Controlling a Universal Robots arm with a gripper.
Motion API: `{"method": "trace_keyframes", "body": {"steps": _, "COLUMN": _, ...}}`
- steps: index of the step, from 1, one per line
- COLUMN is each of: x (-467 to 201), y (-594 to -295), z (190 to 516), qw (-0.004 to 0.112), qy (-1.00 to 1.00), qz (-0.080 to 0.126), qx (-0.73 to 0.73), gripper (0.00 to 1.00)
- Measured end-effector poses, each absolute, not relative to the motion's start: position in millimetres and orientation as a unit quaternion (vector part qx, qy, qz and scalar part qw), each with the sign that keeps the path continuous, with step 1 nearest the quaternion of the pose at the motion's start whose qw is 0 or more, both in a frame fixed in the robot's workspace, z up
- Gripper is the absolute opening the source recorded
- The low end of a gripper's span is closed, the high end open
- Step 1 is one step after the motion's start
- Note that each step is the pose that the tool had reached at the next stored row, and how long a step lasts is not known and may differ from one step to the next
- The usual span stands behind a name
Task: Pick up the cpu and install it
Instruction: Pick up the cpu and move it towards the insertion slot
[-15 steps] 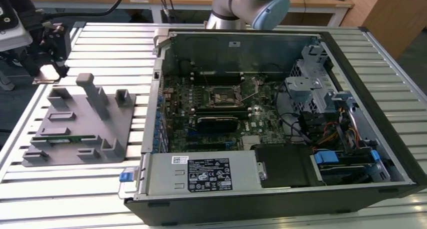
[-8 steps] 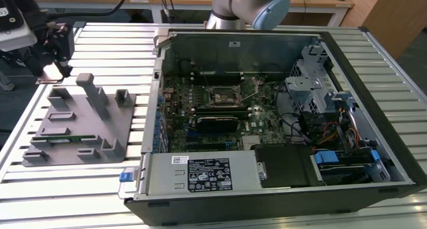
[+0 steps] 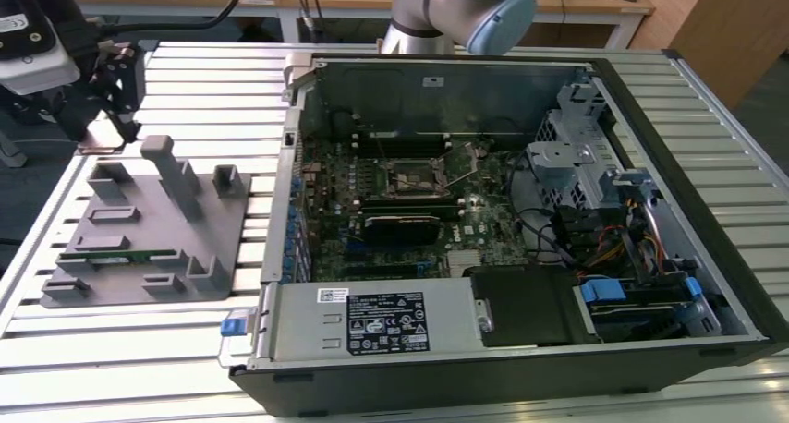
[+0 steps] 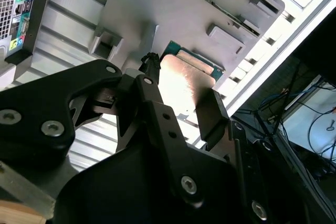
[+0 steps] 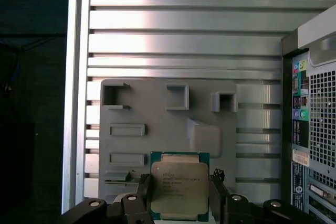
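One cpu (image 5: 180,184) is in the pictures, and the gripper (image 5: 181,182) holds it. The jaws are closed narrow on its two opposite edges, with one black finger (image 5: 144,195) at each side. In the first wrist view we see its dull metal top with a green rim. There are a few lines of faint print on it, which we do not read. In the second wrist view the cpu (image 4: 184,80) shines brightly in the gripper (image 4: 184,90).

In the exterior view the gripper (image 3: 109,132) hangs at the exterior view's left over the slatted metal table (image 3: 198,81). The cpu (image 3: 98,147) is a small pinkish patch under it, just beside the far edge of the gray fixture plate (image 3: 161,247). It does not touch the surface below.

The plate carries one green memory stick (image 3: 117,254). In the first wrist view we count on the fixture plate (image 5: 157,129) three U-shaped holders in a row and two low bars.

One open computer case (image 3: 690,164) lies on the table. Its motherboard (image 3: 358,178) has one black socket frame (image 3: 413,175), well apart from the cpu. The power supply (image 3: 302,335) bears two printed labels (image 3: 384,323).
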State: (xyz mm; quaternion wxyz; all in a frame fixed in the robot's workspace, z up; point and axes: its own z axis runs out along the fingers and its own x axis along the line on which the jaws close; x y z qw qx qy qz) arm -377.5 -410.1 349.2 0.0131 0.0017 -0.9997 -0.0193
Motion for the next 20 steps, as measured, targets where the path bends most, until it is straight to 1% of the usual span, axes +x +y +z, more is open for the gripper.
{"method": "trace_keyframes", "body": {"steps": 20, "x": -362, "y": -410, "z": 349, "qw": 0.013, "qy": -1.000, "qz": -0.019, "qx": 0.002, "gripper": 0.53}}
